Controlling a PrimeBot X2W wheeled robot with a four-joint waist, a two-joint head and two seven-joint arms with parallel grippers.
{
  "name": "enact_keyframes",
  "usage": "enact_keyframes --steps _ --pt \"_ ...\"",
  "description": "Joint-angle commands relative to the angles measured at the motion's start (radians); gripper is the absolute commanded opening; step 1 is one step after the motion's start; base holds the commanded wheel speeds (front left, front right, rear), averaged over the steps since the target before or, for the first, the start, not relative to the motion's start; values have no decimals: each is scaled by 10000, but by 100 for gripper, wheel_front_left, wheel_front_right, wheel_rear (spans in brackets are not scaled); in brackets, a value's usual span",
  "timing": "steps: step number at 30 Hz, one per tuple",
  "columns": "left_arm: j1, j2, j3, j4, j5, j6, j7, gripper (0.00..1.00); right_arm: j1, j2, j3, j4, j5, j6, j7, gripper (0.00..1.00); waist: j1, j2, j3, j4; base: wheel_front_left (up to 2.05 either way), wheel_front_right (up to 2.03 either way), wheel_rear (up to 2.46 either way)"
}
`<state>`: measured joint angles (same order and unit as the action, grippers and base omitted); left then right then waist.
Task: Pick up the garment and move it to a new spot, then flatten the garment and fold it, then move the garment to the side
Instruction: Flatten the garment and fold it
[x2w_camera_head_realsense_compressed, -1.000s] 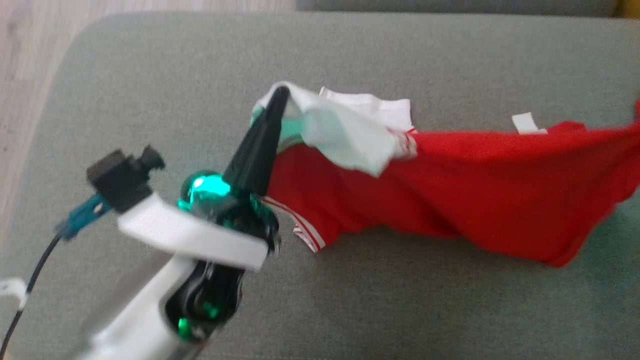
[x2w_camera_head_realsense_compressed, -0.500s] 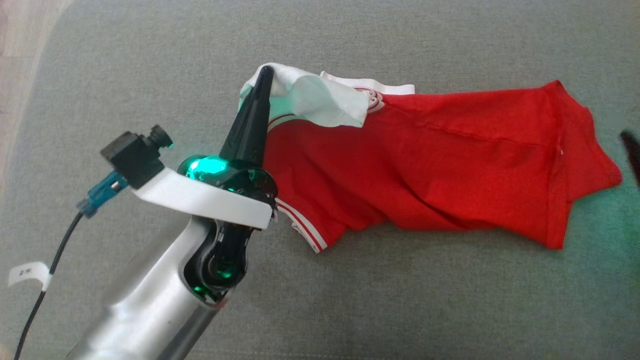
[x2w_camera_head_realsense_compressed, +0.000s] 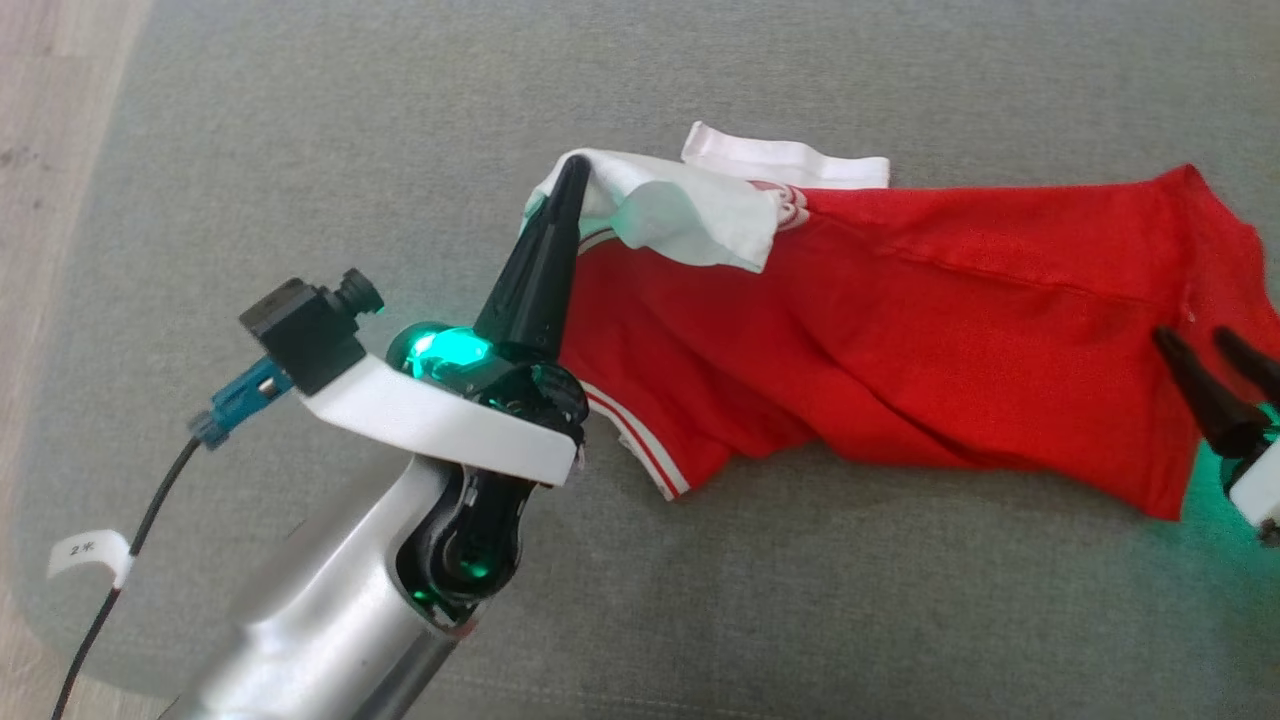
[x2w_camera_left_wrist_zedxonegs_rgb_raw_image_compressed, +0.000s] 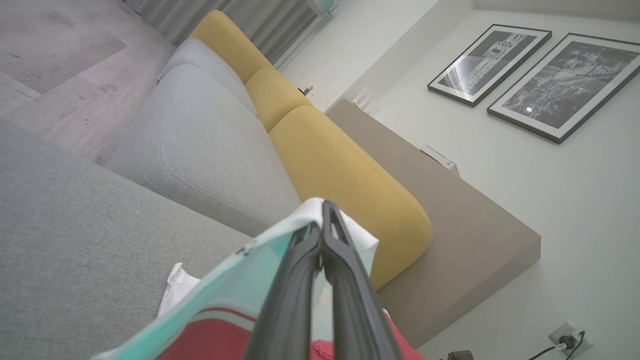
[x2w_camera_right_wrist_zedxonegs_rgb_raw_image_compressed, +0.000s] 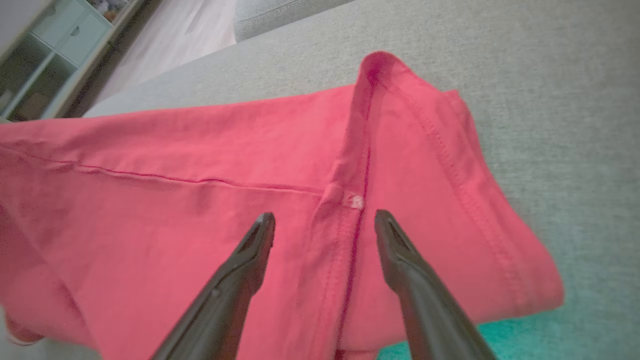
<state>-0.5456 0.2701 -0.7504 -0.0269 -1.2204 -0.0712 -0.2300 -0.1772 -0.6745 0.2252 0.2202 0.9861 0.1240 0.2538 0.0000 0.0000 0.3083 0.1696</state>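
Red shirt (x2w_camera_head_realsense_compressed: 950, 330) with a white part at one end lies stretched across the grey cushion (x2w_camera_head_realsense_compressed: 300, 150) before me, running from the middle to the right edge of my head view. My left gripper (x2w_camera_head_realsense_compressed: 573, 172) has its jaws clenched on the white edge at the shirt's left end, and the cloth drapes around the tips. My right gripper (x2w_camera_head_realsense_compressed: 1192, 338) hovers over the shirt's right end near the hem, jaws released and spread either side of a seam. I cannot tell whether its tips touch the fabric. Wood floor (x2w_camera_head_realsense_compressed: 50, 150) shows past the cushion's left edge.
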Motion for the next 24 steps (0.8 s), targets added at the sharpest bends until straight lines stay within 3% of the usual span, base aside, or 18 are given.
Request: enact_keyframes --steps 1,7,8,9,11,19,24 --pt "-345 130 281 -262 117 -40 -28 0 -168 -458 47 -158 -91 67 -154 100 0 0 11 55 0 0 0" --pt "-349 76 165 -192 124 -79 17 0 -754 -395 439 728 -364 67 -504 100 0 0 -19 137 0 0 0" --pt "-347 72 156 -180 119 -82 22 0 -830 -390 498 842 -397 67 -553 51 0 0 -30 143 0 0 0" --pt "-346 69 148 -167 114 -86 27 0 -896 -388 561 940 -416 67 -591 25 0 0 -41 149 0 0 0" --pt "-339 70 146 -144 100 -92 28 0 -1009 -377 676 1111 -400 67 -628 0 0 0 -70 151 0 0 0" --pt "-337 188 347 -195 140 -138 -44 0 -1344 -590 916 1330 -267 67 -990 0 0 0 -249 113 0 0 0" --pt "-1109 556 796 -431 434 -211 40 0 -1796 -1114 428 542 275 67 -1472 0 0 0 -435 -45 0 0 0"
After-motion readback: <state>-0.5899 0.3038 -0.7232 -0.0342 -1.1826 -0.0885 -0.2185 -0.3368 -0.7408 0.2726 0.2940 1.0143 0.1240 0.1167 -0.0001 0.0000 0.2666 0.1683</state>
